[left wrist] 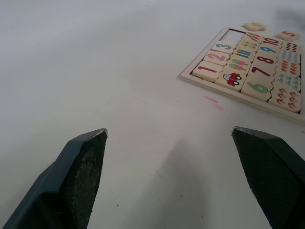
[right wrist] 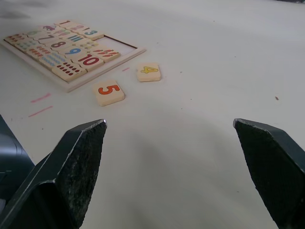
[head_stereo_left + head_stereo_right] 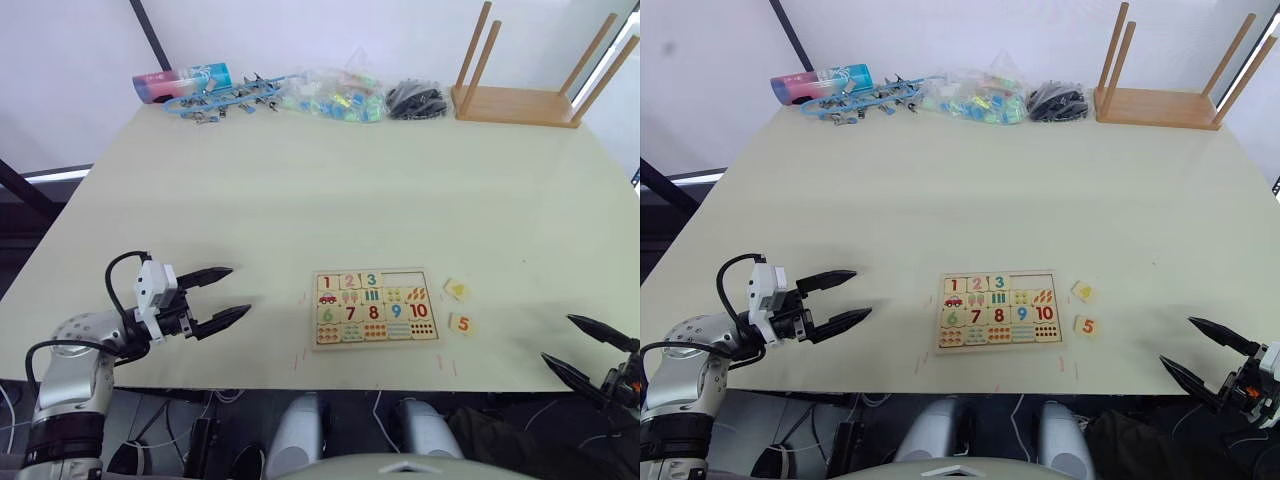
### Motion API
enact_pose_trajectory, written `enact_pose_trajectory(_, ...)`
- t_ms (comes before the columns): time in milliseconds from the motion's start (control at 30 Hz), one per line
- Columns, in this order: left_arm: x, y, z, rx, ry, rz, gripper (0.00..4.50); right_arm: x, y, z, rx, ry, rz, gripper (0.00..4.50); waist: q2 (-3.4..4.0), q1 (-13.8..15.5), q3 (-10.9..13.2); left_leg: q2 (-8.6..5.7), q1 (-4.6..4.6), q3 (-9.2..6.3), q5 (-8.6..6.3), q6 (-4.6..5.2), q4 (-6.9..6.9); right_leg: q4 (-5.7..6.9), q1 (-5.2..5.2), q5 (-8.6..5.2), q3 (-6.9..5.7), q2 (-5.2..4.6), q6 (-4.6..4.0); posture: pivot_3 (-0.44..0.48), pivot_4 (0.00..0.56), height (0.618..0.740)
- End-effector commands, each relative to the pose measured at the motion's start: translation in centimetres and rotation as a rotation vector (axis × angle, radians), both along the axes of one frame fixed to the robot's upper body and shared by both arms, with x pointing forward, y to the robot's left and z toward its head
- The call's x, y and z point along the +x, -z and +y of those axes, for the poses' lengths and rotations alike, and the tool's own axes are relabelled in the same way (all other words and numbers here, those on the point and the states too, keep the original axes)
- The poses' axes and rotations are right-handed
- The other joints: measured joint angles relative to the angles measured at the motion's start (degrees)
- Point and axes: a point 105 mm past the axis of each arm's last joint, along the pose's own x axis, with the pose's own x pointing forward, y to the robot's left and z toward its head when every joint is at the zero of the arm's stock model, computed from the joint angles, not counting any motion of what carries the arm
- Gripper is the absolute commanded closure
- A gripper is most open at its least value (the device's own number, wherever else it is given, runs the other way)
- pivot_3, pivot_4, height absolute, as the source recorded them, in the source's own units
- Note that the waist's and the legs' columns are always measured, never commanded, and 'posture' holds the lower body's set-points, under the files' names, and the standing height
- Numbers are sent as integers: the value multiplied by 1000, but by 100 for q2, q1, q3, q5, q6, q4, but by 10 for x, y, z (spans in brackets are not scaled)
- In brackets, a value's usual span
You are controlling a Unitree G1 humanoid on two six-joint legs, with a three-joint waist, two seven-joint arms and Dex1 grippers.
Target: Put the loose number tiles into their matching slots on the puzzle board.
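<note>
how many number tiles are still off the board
2. The 4 tile lies on the table just right of the puzzle board, level with its empty slots. The 5 tile lies just nearer the robot, beside the board's lower right corner.

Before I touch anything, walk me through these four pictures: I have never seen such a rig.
It is a two-armed humanoid robot. Two pictures come from its head, looking down on a pale table; the other two come from cameras on each wrist, looking out between that arm's two black fingers. The left tool and the right tool are both open and hold nothing. On the table lies a wooden puzzle board; tiles 1, 2 and 3 sit in its top row, with empty slots beside them. The loose 4 tile and 5 tile lie just right of the board. Along the far edge are an upturned stool and bagged odds and ends.
</note>
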Motion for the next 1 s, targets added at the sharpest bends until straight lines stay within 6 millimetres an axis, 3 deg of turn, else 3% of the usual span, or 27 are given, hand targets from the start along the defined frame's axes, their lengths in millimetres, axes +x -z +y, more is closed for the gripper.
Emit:
enact_pose_trajectory(33, 1, -11, 0, 15, 25, -35, 86, 0, -12, -1, -18, 4, -58, 0, 0, -1, 0, 0, 0, 0, 0, 0, -1, 0, 0, 0, 0, 0, 0, 0, 150, 737)
enact_pose_trajectory(367, 3, -13, -2, 15, 44, -35, 86, 2, -12, 0, -21, 6, -56, 0, 0, -4, 0, -1, 0, -1, 0, 0, -2, 0, 0, 0, -1, -2, 0, 0, 150, 737)
enact_pose_trajectory(633, 6, -23, -17, 23, 125, -91, 86, 19, -22, 12, -29, 37, -108, 0, 0, -1, 0, -1, 0, -2, 0, 0, -3, -1, 0, 0, -1, -5, -1, 0, 150, 737)
enact_pose_trajectory(767, 8, -27, -24, 20, 179, -92, 86, 30, -20, 16, -29, 65, -45, 0, 0, 0, 0, -2, -1, -2, 0, 0, -5, -2, 0, 0, -2, -6, -1, 0, 150, 737)
enact_pose_trajectory(1000, 12, -40, -43, 14, 356, -112, 86, 48, -32, 38, -75, -16, -55, 0, 1, -3, 1, -6, -1, -1, 0, 1, -5, -2, 0, 0, -3, -1, -1, 0, 150, 737)
